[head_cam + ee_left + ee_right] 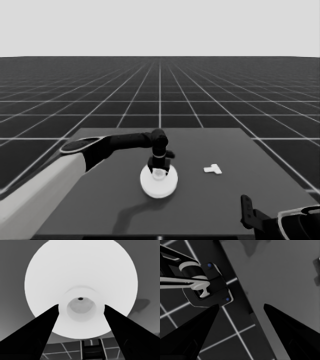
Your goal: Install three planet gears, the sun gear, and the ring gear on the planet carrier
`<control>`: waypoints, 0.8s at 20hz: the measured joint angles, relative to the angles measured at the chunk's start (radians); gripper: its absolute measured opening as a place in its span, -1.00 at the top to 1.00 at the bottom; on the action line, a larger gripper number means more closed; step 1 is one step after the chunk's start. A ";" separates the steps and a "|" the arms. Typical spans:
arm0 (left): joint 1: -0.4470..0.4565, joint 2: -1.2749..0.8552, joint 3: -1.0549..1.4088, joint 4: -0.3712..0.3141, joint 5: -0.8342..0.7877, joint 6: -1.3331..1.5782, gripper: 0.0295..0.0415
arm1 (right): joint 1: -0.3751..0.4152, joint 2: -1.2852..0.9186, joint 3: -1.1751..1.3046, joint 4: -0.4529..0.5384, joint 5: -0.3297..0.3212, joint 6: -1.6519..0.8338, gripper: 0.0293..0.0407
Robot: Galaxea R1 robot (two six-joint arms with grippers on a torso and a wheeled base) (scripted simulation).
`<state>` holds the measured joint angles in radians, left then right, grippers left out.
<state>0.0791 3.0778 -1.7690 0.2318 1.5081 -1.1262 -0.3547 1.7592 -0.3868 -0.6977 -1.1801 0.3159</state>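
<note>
Left tool [159,169] down over the middle of the counter [210,210], arm reaching in from the counter's left edge. Fingers [47,322] spread apart, one on either side of the raised hub at the centre of the larger round part [158,185], tips level with the hub and showing no clear gap to it in the left wrist view, so possibly clamped on it. Larger round part [80,272] lying flat at the counter's centre, a little nearer the front edge than the back, small hole visible in the hub. No smaller round part and no toothed gears to be seen anywhere on the counter; whether underneath the larger round part, impossible to tell.

Thin white piece [213,169] lying flat to the right of the larger round part, well apart from it, roughly midway between the centre and the right edge, touching nothing.

Right tool [246,212] parked at the counter's front right corner, held above the edge and away from every part. Fingers [195,330] apart, nothing between them, with the counter's edge [260,322] and the floor grid [235,330] showing through the gap in the right wrist view. Dark machinery with pale bands and small blue lights [207,285] off beyond the counter's edge in that same view.
</note>
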 joint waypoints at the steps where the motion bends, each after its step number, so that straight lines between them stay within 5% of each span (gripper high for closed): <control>1: 0.000 0.000 0.000 0.000 0.000 0.009 0.12 | 0.000 0.000 0.000 0.000 0.000 0.000 -0.61; 16: 0.000 0.000 0.000 0.000 0.000 0.140 0.12 | 0.000 0.000 0.000 0.000 0.000 0.000 -0.61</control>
<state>0.0792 3.0778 -1.7689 0.2318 1.5081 -0.9865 -0.3547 1.7592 -0.3868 -0.6977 -1.1801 0.3159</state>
